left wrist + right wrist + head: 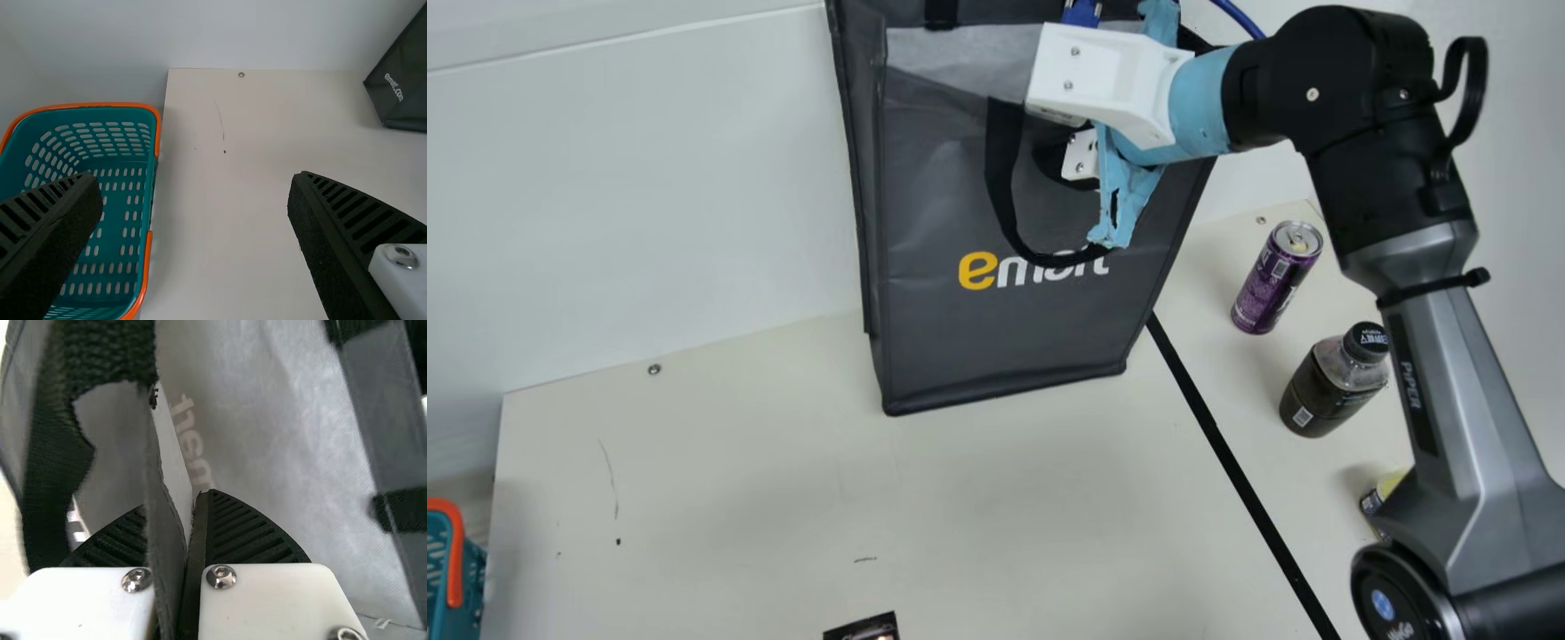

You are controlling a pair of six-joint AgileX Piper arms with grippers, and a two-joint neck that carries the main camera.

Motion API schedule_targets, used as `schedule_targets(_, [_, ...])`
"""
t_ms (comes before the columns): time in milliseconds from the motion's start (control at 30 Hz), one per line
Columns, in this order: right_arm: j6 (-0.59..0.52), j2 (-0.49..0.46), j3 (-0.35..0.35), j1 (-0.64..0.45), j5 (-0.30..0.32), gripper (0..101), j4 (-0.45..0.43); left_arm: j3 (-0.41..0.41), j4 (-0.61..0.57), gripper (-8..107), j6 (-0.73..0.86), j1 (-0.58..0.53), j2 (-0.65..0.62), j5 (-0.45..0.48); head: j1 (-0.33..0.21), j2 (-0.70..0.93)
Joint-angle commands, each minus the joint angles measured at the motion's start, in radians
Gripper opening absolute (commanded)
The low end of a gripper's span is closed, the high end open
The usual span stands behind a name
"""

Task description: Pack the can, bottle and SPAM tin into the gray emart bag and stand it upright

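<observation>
In the main view my right gripper (1112, 84) is at the upper front of the gray emart bag (1005, 338), which stands upright with its mouth up. Seen from the right wrist, the gripper (192, 527) pinches the bag's front wall (167, 540) between its fingers, beside a black strap handle. A purple can (1272, 283) and a dark bottle (1323, 387) stand right of the bag. The tin (1383, 491) is partly hidden behind my right arm. In the left wrist view my left gripper (195, 187) is open and empty; the bag's corner (403, 87) shows far off.
A teal basket with orange rim (155, 127) stands beside the table's left edge, also at the main view's lower left. A black strip (1236, 467) crosses the table between bag and bottle. A small dark item (867, 629) lies at the near edge.
</observation>
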Motion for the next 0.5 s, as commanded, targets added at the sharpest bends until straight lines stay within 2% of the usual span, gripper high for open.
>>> schedule_targets(0, [0.007, -0.02, 0.008, 0.004, -0.002, 0, -0.006, 0.0, 0.0, 90, 0.0, 0.0, 0.0, 0.0, -0.023, -0.002])
schedule_targets(467, [0.048, -0.175, 0.1, 0.048, -0.002, 0, -0.057, 0.0, 0.0, 90, 0.0, 0.0, 0.0, 0.0, -0.023, -0.002])
